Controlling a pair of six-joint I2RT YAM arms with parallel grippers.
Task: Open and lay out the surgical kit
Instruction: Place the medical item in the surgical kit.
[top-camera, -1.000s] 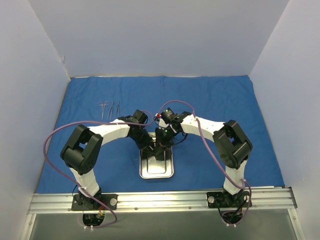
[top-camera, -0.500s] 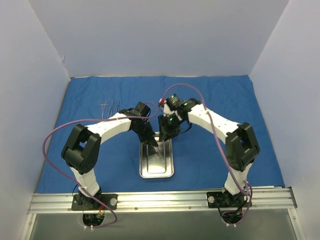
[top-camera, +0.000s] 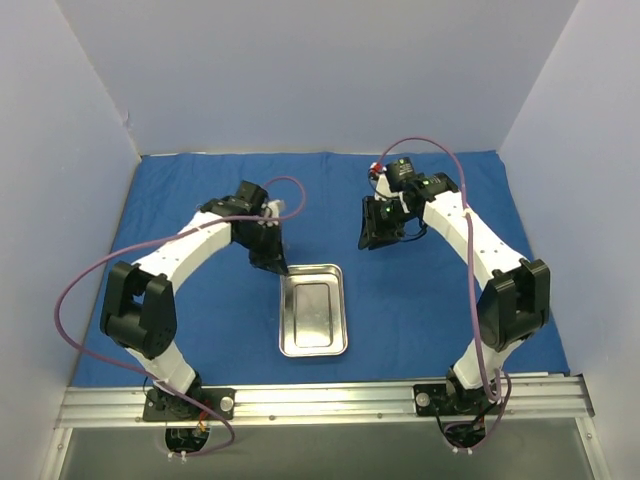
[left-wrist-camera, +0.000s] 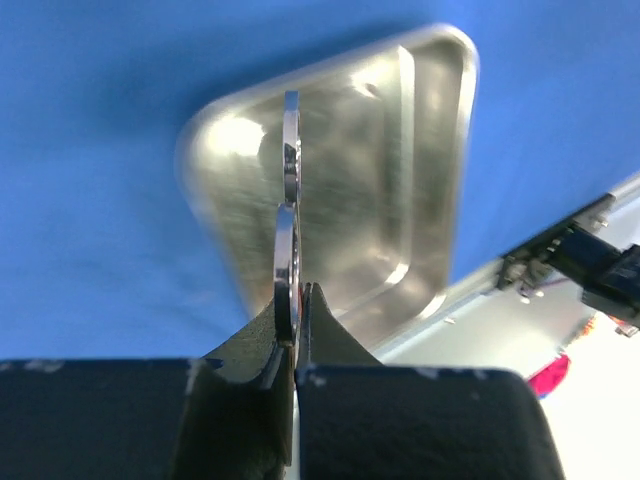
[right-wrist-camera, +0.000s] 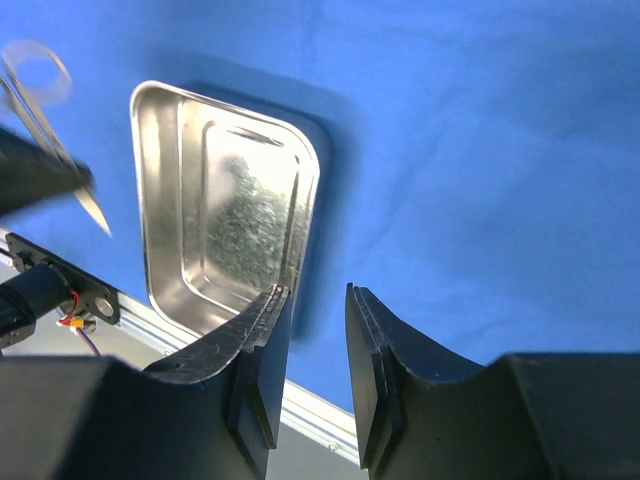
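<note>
Left gripper (left-wrist-camera: 298, 300) is clamped shut on one thin metal instrument (left-wrist-camera: 287, 240). Its ring handles show edge-on, sticking out past the fingertips, and it is lifted clear of the steel tray (top-camera: 313, 310) just off the tray's far-left corner. The right gripper (right-wrist-camera: 316, 292) has its jaws a little apart with nothing between them. It hangs over the blue cloth (top-camera: 440, 300), to the right of and beyond the tray and well apart from the left one. The tray sits flat on the spread cloth near the middle, close to the near edge, with nothing inside it. The other instruments can't be made out in any view, and the left arm covers part of the cloth on that side.
</note>
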